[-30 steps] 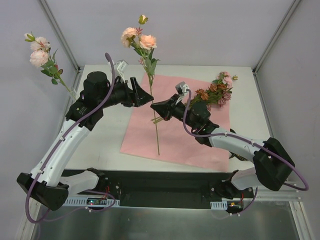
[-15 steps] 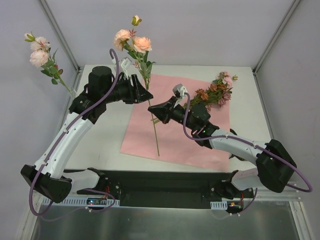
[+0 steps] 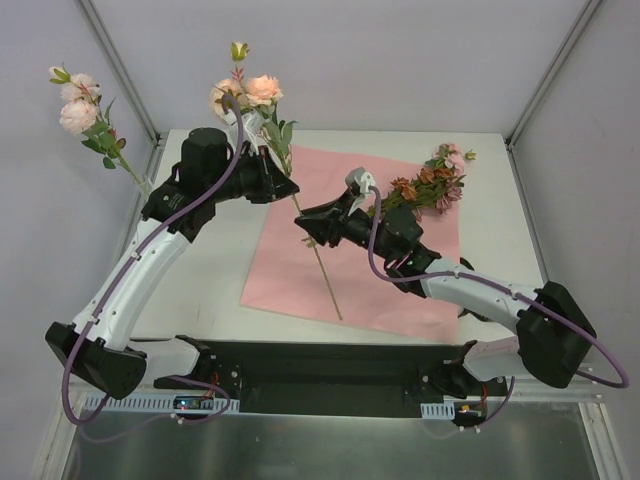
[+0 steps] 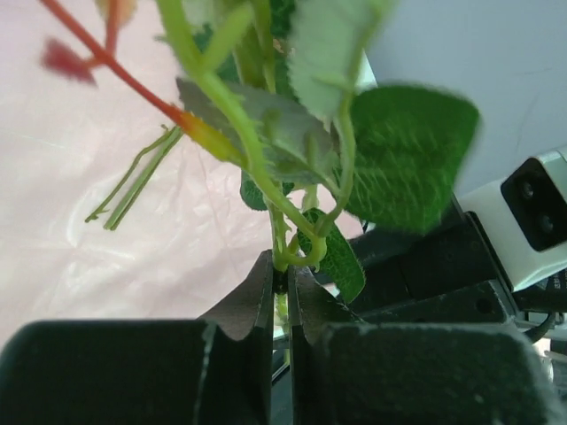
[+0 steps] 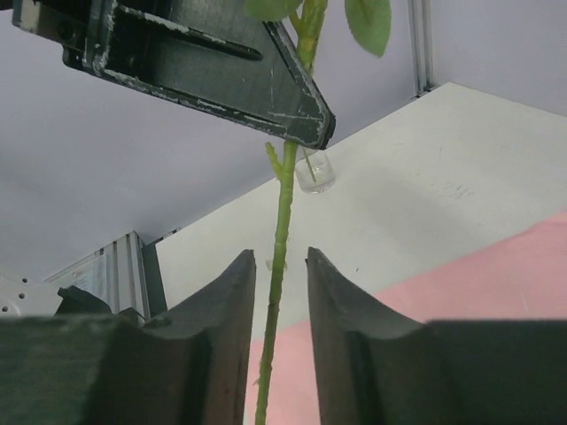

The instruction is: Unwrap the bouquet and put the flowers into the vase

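A flower spray with peach roses (image 3: 246, 90) and a long thin stem (image 3: 322, 268) hangs tilted over the table. My left gripper (image 3: 289, 187) is shut on the stem (image 4: 282, 266) just below the leaves. A little lower, my right gripper (image 3: 302, 222) is open, and the stem (image 5: 279, 239) runs between its fingers untouched. The bouquet lies unwrapped: its pink paper (image 3: 300, 270) is flat on the table, with rust-orange and mauve flowers (image 3: 428, 186) on its far right corner. The clear vase (image 3: 148, 186) (image 5: 314, 170) stands at the table's far left edge and holds one peach spray (image 3: 78, 104).
The white table (image 3: 215, 275) is bounded by frame posts at the far corners, one (image 3: 120, 70) on the left and one (image 3: 555, 75) on the right. In the right wrist view my left gripper's finger (image 5: 221, 71) is close above.
My left gripper has closed on the stem and my right gripper has opened off it. The spray's blooms have leaned left toward the vase, and the stem's lower end has swung right.
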